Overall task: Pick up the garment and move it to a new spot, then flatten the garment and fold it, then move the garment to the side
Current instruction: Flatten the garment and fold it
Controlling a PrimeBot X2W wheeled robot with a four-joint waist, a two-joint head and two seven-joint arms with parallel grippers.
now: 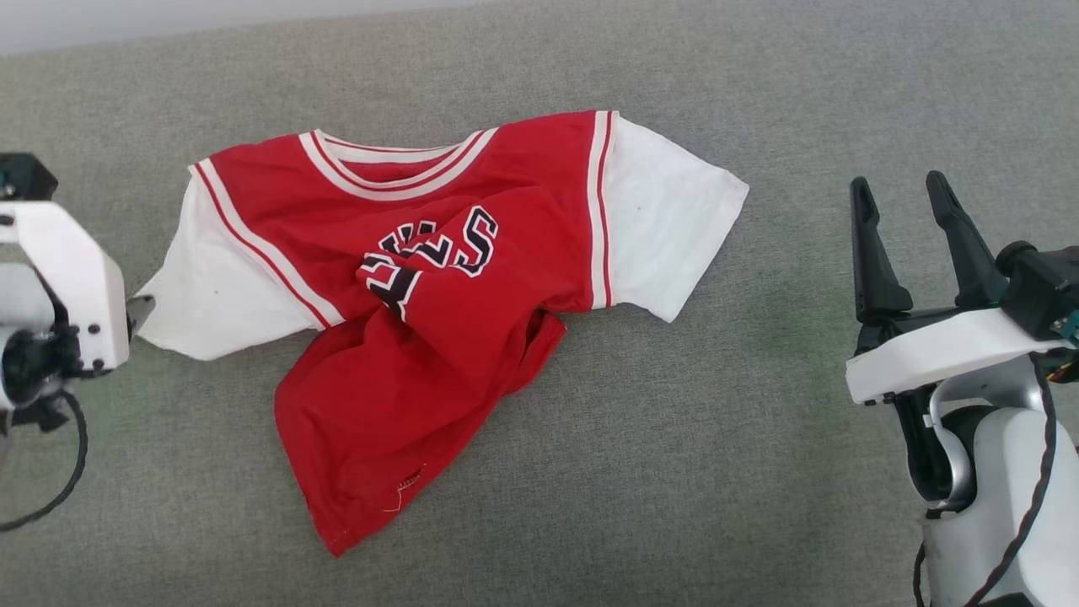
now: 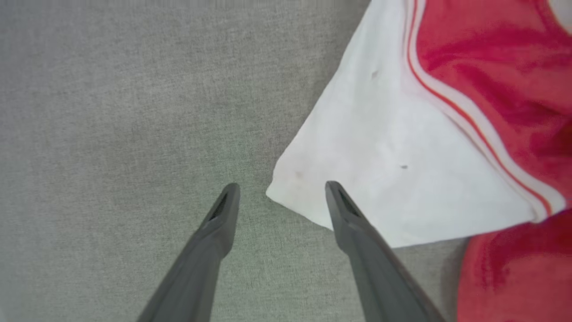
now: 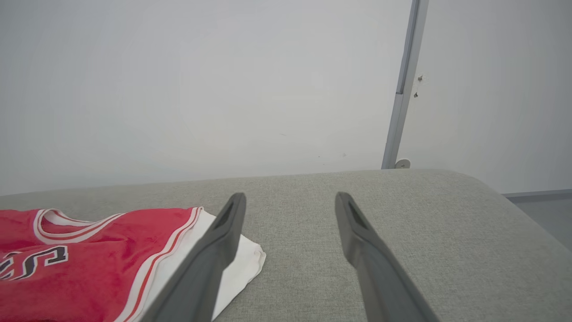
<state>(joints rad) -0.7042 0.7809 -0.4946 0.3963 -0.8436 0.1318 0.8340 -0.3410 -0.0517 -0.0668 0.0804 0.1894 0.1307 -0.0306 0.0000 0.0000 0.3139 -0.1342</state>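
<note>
Garment (image 1: pixel 405 371) lies crumpled mid-surface (image 1: pixel 674 472), sleeves spread left-to-right. Left pincer (image 2: pixel 279 188) is released, its 2 fingers straddling the white sleeve corner on that side, so it's clearly the nearer arm. Right pincer (image 1: pixel 902 190) gapes too, empty, well apart from the other sleeve.

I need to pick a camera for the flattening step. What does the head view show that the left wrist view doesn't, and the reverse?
Head view: the whole garment, red body twisted, lettering creased, and the open right gripper well clear of it. Left wrist view: the open left gripper framing a sleeve corner up close. Both: that white sleeve, its striped trim, the grey surface.
</note>
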